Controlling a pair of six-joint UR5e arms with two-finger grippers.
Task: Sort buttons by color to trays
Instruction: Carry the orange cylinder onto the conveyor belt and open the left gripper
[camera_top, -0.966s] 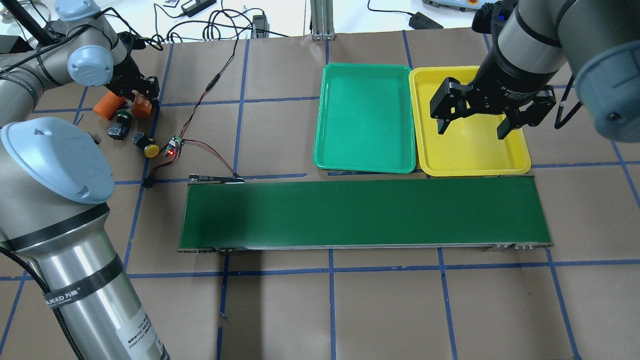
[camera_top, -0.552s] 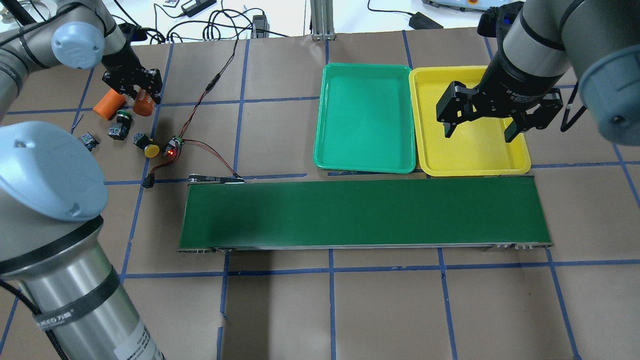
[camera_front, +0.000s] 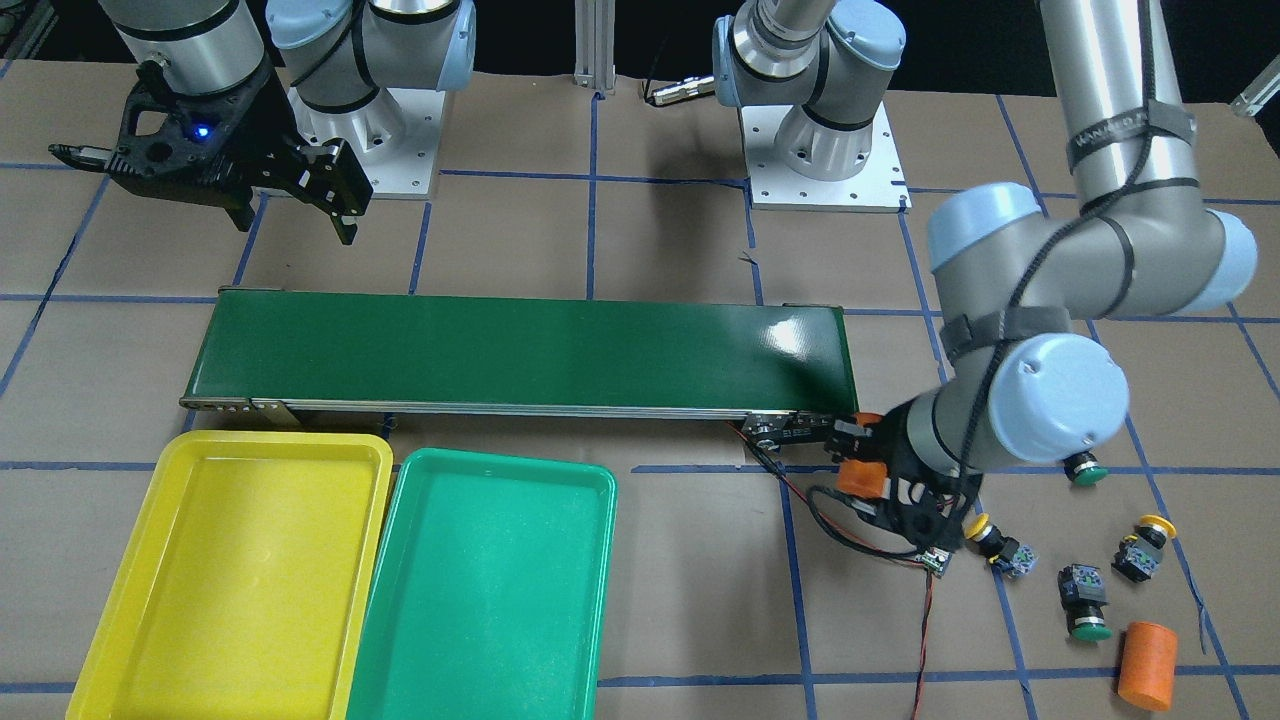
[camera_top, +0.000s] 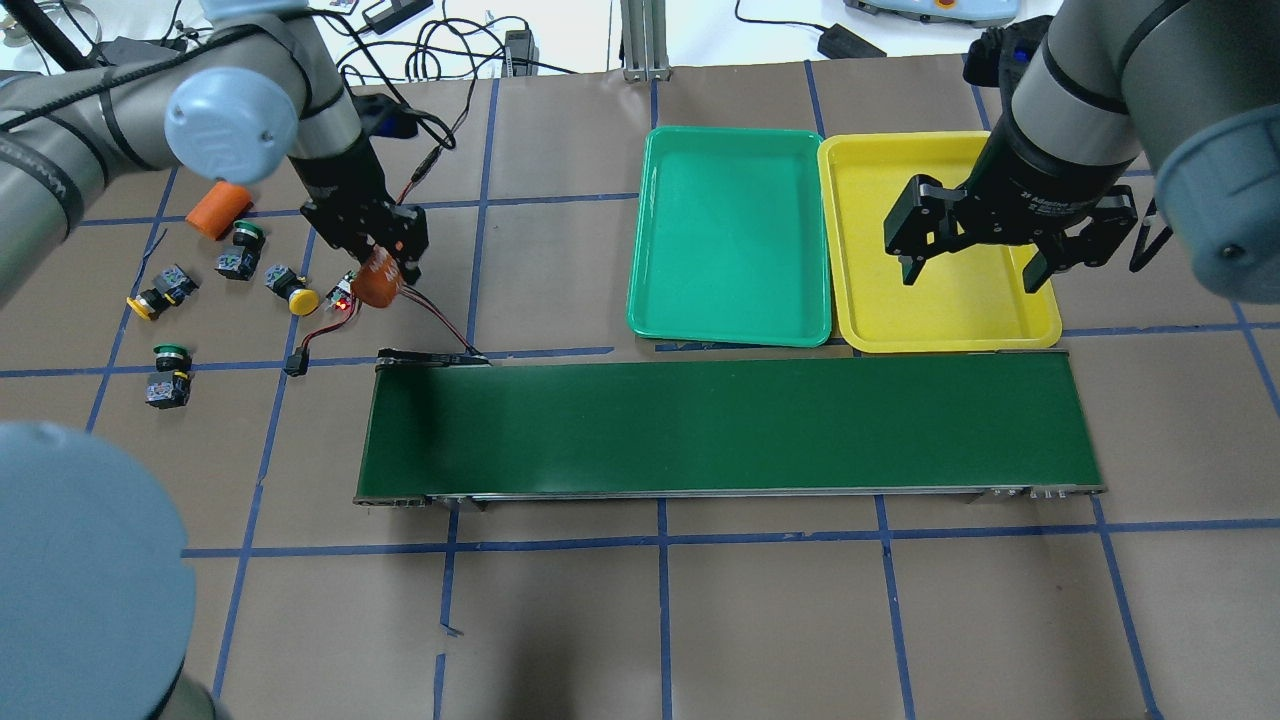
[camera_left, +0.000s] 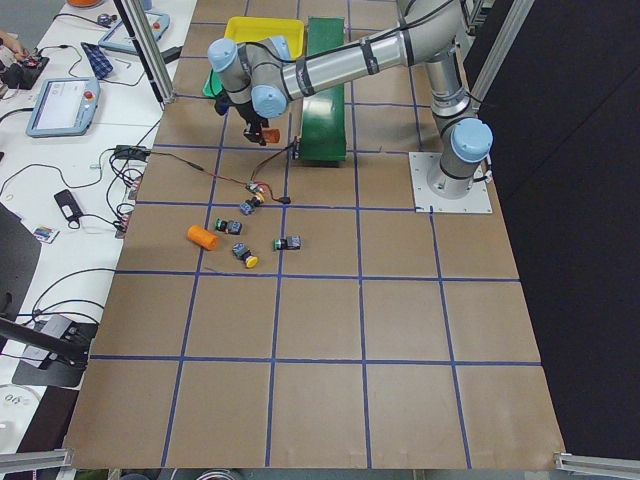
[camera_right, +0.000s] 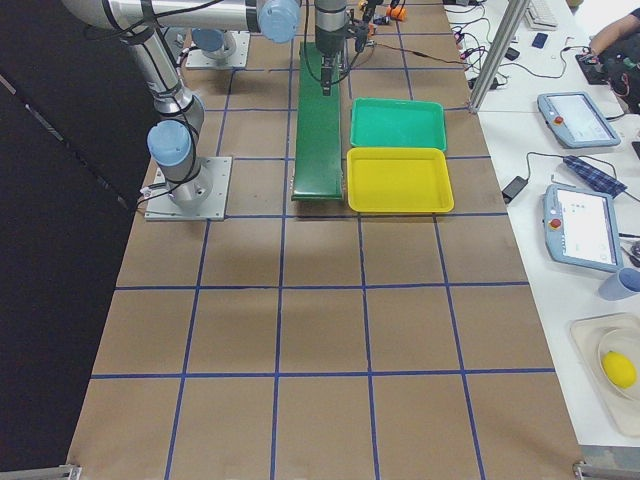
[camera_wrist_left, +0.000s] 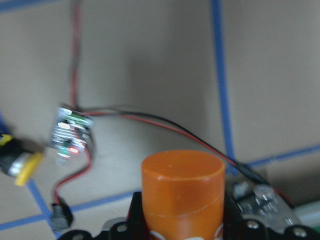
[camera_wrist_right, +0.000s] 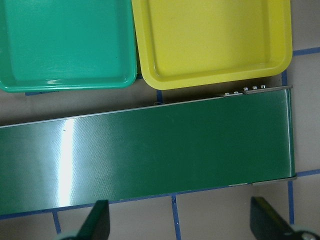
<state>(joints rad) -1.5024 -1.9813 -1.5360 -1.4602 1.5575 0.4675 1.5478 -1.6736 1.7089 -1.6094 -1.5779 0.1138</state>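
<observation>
My left gripper (camera_top: 380, 272) is shut on an orange cylinder (camera_top: 377, 283) and holds it above the small circuit board, near the conveyor's left end; the left wrist view shows the cylinder (camera_wrist_left: 182, 192) upright between the fingers. Four buttons lie on the table to its left: a green-capped one (camera_top: 244, 240), a yellow-capped one (camera_top: 296, 296), another yellow-capped one (camera_top: 148, 300) and another green-capped one (camera_top: 168, 360). My right gripper (camera_top: 970, 278) is open and empty above the conveyor's right part. The green tray (camera_top: 730, 240) lies beside the yellow one. Both trays hold nothing.
A second orange cylinder (camera_top: 218, 208) lies behind the buttons. A circuit board (camera_top: 345, 290) with a red light and red-black wires sits by the long dark-green conveyor belt (camera_top: 730, 425), which runs in front of the trays. Cables lie at the table's far edge.
My left gripper has lifted one orange cylinder from the group and carried it right, toward the conveyor's left end. The left arm's swing uncovered two more buttons. My right gripper drifted slightly right.
</observation>
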